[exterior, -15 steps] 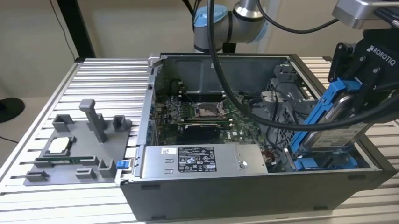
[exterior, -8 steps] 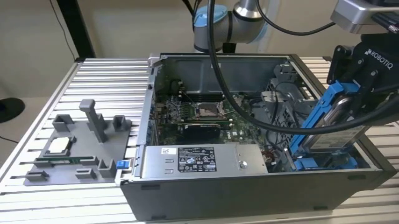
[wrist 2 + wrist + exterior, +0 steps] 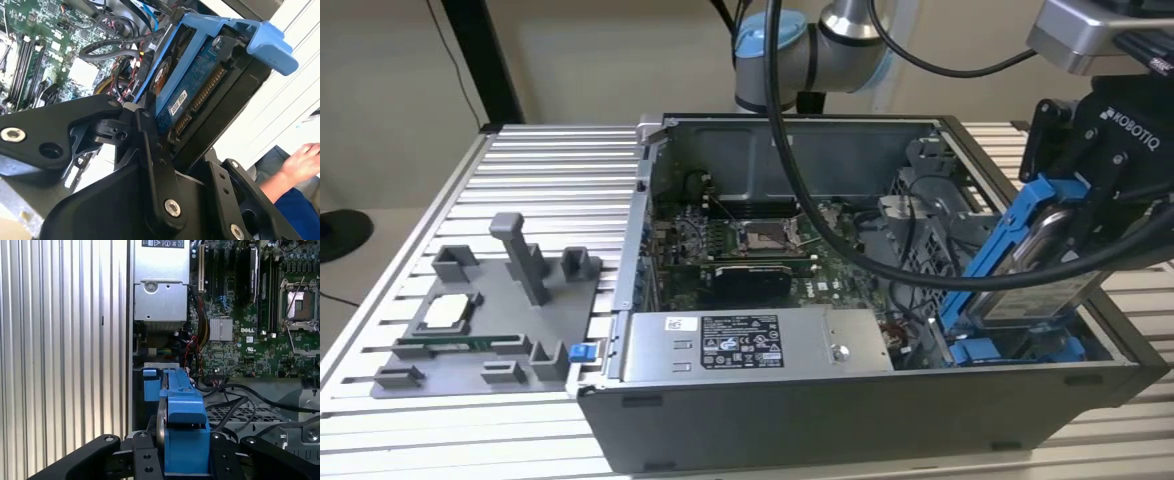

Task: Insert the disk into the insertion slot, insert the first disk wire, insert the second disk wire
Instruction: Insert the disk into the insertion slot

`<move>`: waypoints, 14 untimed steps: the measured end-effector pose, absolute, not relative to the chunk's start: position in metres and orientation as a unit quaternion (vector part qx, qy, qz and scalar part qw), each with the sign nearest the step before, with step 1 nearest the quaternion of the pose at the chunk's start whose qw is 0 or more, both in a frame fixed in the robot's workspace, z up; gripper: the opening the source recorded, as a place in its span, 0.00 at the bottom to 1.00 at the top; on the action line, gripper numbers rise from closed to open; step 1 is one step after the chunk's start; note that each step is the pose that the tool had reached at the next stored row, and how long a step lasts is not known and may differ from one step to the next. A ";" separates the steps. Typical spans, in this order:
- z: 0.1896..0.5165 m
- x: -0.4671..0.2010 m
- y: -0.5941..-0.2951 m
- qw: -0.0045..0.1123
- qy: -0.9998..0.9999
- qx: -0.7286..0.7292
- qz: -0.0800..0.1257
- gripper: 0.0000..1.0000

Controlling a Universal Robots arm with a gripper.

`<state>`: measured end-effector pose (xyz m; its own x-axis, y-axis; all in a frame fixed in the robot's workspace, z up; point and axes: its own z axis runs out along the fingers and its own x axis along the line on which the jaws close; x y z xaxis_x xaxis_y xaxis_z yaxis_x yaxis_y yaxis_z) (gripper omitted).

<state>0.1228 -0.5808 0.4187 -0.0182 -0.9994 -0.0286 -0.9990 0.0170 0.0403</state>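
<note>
Blue-framed disk (image 3: 1034, 255) is held tilted by fingers (image 3: 150, 165) clamped on it, w/ lower end at slot (image 3: 1003, 350), the exterior view's right.

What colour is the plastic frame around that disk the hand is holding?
Bright blue; the frame shows best in the first wrist view.
</note>
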 end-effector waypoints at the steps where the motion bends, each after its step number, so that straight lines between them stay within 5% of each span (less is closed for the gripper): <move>1: 0.419 0.123 -0.581 0.004 -0.713 0.701 -0.024 0.00; 14: 0.411 0.124 -0.581 0.002 -0.713 0.701 -0.026 0.00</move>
